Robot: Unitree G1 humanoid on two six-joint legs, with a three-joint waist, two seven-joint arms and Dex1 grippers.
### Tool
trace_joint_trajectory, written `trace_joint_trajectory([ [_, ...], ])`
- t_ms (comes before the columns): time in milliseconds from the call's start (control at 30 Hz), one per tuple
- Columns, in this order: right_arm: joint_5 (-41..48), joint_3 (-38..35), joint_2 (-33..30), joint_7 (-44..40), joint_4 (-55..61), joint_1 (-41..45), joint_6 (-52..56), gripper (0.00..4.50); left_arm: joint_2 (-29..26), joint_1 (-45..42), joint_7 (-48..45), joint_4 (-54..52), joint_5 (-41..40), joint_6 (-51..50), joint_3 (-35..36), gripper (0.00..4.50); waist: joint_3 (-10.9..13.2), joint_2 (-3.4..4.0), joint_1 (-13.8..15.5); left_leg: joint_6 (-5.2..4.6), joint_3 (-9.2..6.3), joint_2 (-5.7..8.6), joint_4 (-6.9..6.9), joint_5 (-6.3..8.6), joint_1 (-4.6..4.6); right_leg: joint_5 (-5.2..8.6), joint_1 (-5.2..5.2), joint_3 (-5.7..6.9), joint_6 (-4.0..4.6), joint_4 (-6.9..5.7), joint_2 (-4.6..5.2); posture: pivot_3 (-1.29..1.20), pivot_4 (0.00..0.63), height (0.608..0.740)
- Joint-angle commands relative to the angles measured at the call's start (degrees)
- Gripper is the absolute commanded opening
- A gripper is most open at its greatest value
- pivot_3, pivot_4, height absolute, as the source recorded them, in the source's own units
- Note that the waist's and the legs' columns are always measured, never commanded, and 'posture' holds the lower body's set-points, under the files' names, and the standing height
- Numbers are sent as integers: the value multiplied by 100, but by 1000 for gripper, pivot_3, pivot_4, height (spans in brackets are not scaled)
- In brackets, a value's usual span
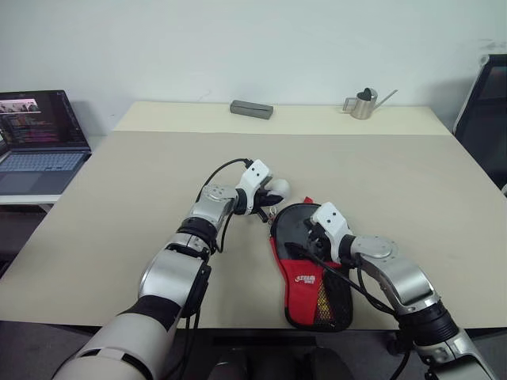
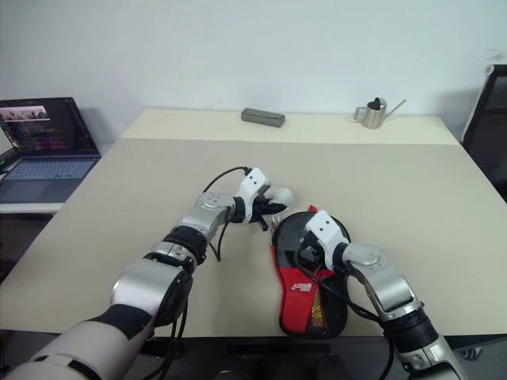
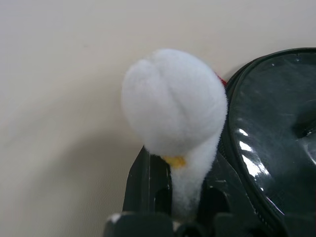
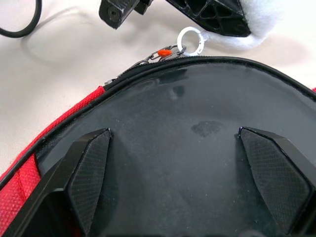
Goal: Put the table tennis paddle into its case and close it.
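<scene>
Nearest the camera lies the soft paddle-shaped case (image 1: 313,273) of black and red fabric with a mesh pocket, flat on the beige table (image 1: 119,198) at its near edge. Its round glossy black end points far, and the table tennis paddle is presumably inside, though it cannot be seen. Over that round end the right gripper (image 4: 190,173) rests with its two black fingers spread wide, pressing or hovering on the case without grasping. Just left of the far end, the left gripper (image 3: 185,202) is clenched on the white fluffy pom-pom (image 3: 173,101), which hangs from the zipper by a small ring (image 4: 190,39). Closing seems under way. The risk is that the fluffy ball slips from the pinch, or that the case drags along the table if the right gripper does not pin it.
</scene>
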State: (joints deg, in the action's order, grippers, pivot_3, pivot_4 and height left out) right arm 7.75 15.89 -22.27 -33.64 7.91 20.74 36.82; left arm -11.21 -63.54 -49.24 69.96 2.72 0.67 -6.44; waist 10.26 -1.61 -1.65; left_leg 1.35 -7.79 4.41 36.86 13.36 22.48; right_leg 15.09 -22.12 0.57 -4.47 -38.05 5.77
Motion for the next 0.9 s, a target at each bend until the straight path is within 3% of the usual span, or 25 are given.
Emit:
trace_joint_trajectory([
  [33,-193,414,78,80,-204,-306,422,4500,-43,-344,266,38,102,267,67,146,0,0,-4,0,0,0,0,0,0,0,0,0,0,0,-2,0,150,740],
  [400,-344,594,498,298,-286,-374,475,4500,-75,-755,979,447,335,456,153,146,-5,1,-30,0,2,-7,-2,0,-7,-1,-3,-4,1,-1,-32,0,150,740],
  [900,-479,663,729,546,-140,-584,654,4500,420,-1123,1578,705,735,663,83,146,-14,-4,-51,1,3,-12,-5,1,-11,-1,-3,-8,1,-1,-41,0,150,740],
])
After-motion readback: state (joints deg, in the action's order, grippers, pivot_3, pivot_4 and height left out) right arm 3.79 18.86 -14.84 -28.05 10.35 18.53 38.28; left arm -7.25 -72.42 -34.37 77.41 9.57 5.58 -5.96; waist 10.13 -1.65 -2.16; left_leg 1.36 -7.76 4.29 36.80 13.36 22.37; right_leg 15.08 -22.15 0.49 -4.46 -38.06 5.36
